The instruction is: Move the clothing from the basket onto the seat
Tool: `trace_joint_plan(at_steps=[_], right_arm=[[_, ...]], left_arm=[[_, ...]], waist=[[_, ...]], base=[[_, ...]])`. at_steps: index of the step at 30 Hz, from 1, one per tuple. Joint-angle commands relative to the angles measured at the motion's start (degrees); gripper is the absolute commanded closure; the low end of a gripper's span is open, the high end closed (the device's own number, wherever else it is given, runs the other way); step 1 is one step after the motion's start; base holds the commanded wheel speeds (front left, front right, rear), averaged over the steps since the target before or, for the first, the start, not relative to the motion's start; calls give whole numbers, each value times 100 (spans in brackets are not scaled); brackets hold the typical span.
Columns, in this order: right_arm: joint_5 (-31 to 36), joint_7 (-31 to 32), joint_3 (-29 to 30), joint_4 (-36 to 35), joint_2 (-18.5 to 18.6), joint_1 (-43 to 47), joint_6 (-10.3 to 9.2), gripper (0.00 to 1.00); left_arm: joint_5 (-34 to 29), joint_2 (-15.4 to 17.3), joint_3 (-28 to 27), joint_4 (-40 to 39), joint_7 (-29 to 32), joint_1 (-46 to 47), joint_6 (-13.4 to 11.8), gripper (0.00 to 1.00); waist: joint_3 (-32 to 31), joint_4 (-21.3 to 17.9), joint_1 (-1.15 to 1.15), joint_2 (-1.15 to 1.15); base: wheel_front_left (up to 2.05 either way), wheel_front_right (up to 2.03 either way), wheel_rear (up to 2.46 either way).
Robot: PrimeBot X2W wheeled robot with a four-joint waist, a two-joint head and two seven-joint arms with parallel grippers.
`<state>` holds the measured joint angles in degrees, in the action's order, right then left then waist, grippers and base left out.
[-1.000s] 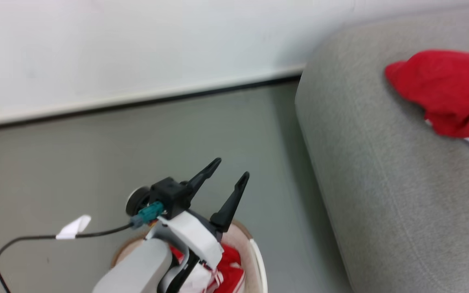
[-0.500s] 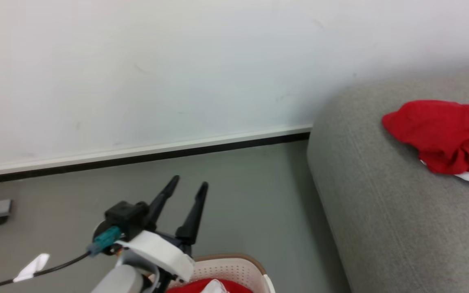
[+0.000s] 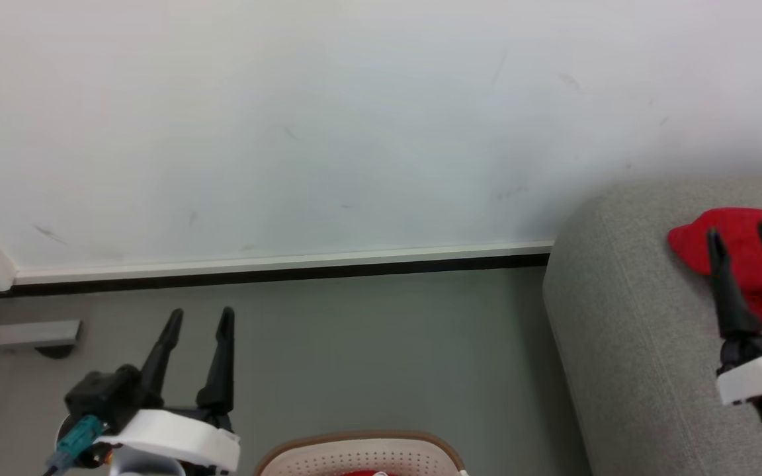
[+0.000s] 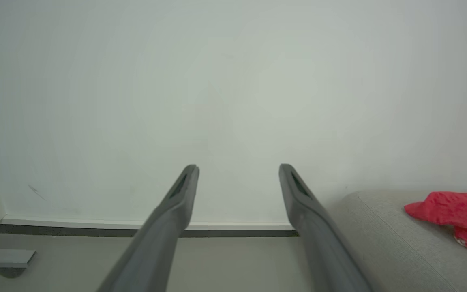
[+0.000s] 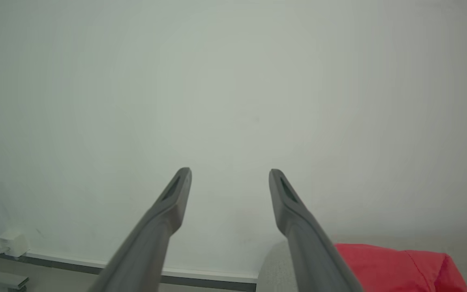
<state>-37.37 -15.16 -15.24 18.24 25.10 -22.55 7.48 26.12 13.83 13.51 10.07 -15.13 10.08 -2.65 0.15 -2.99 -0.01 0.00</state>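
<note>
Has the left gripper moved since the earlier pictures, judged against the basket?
Yes. The left gripper was above the basket; now it stands to the left of it, clear of its rim.

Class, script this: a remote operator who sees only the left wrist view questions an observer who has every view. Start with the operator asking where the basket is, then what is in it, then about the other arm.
Operator: I see wall and sofa. Where is the basket?
Observer: The basket is at the bottom edge of the head view, to the right of the left gripper.
Operator: Anything in it?
Observer: A sliver of red clothing shows inside its rim.
Operator: And the other arm?
Observer: The right gripper is open, its fingers showing in front of the red garment on the seat.
</note>
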Motion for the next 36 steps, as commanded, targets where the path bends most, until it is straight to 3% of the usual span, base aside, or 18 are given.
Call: trace_joint_plan(at_steps=[1, 10, 18, 36], right_arm=[[161, 4, 88, -99, -128, 276, 4, 0], [808, 4, 698, -450, -961, 1336, 4, 0], [1231, 4, 816, -512, -1367, 1638, 4, 0], [1286, 4, 639, -410, -1457, 1432, 4, 0]], left_arm=[[-94, -21, -100, -19, -2, -172, 11, 0], [-611, -446, -843, 12, -2, -532, 157, 0], [-1046, -694, -1268, 236, -2, -716, 314, 0], [-1445, -1031, -1685, 471, -3, -554, 686, 0]], waist=[[-34, 57, 1, 0], [-49, 210, 1, 0], [-61, 177, 1, 0], [-29, 202, 1, 0]], base=[[0, 0, 0], [0, 0, 0], [0, 0, 0], [0, 0, 0]])
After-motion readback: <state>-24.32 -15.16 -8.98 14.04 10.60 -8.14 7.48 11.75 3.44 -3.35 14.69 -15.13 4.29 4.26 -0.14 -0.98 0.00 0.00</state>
